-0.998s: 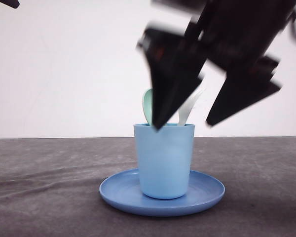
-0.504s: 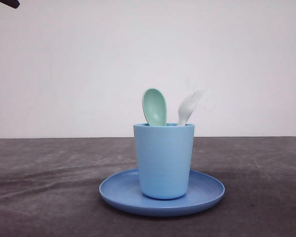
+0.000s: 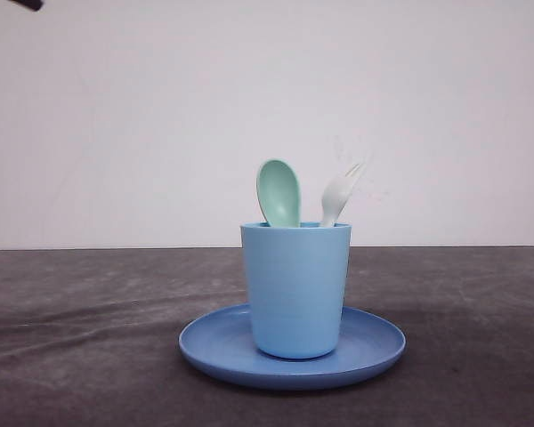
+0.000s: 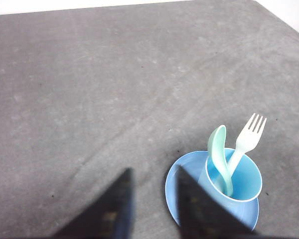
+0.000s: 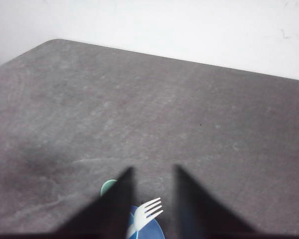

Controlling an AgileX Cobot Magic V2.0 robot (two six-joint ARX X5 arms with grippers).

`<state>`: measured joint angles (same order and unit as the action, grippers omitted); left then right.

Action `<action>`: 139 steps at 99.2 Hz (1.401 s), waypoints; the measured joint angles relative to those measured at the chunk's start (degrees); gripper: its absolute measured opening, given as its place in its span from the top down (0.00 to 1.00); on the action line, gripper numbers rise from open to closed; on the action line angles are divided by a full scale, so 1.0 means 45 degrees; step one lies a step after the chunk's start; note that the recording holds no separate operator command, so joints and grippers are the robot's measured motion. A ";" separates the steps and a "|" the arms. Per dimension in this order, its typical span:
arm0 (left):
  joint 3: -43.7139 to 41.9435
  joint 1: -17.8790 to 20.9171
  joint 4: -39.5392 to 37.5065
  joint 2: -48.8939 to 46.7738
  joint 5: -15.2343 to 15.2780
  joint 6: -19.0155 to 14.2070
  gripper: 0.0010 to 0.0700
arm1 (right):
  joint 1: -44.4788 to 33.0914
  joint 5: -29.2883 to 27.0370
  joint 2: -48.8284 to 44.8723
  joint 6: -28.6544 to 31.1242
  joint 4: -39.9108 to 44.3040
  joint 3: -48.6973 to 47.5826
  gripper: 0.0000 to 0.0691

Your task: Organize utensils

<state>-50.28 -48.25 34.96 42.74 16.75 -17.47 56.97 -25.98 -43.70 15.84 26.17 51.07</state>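
We are looking across the grey bench [image 3: 89,338], which is spreading over the lower part of the front frame. At lower centre the round blue plate [image 3: 374,342] is sitting flat, carrying the light blue cup [image 3: 295,289] upright at its middle. Both utensils are standing in that cup, handles down, heads above the rim: the mint-green spoon [image 3: 279,191] towards the left, the white fork [image 3: 340,193] leaning towards the right. We judge the cup is serving as the holder, so the organizing looks done.

We are holding our left gripper [image 4: 152,199] high over the bench, jaws apart and empty, with the cup at the lower right of its view. Our right gripper [image 5: 150,199] is likewise raised, apart and empty, the fork just beneath it.
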 joint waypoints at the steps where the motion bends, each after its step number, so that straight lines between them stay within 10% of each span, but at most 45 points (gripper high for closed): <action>1: 0.0000 0.0000 0.0000 0.0000 0.0000 0.0005 0.90 | 0.0000 -0.0034 0.0000 -0.0010 0.0000 0.0000 0.90; 106: 0.0000 0.0029 0.0010 -0.0015 0.0015 0.0340 0.98 | 0.0000 -0.0233 -0.0010 -0.0131 0.0000 0.0000 0.99; 139: 0.1039 0.3113 -0.2482 -0.0903 0.0515 0.2040 0.98 | 0.0000 -0.0238 -0.0010 -0.0131 0.0000 0.0000 0.99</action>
<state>-45.60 -34.24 23.79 38.68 19.07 -8.29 56.97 -27.05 -43.75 15.25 26.17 51.07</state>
